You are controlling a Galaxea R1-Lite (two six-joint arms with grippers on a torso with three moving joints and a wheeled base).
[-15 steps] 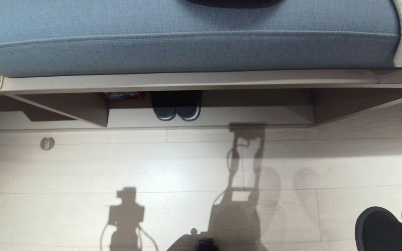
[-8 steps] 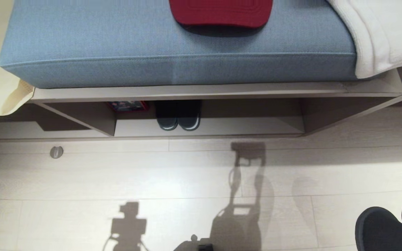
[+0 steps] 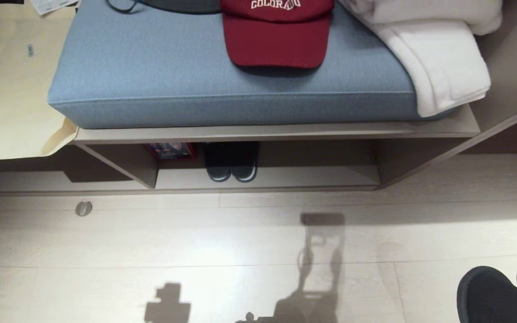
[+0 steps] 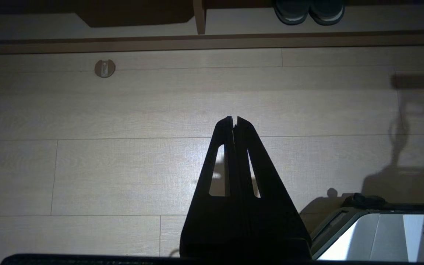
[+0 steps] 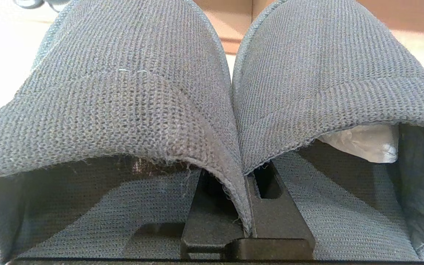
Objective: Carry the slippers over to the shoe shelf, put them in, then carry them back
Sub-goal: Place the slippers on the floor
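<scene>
The right gripper pinches the slippers by their inner edges; the left gripper stays closed, empty. We draw back from the shoe shelf squarely, aiming right of the other pair.

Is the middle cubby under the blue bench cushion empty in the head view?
No, a dark pair with white sole edging stands side by side in the shoe shelf, beside a red box.
</scene>
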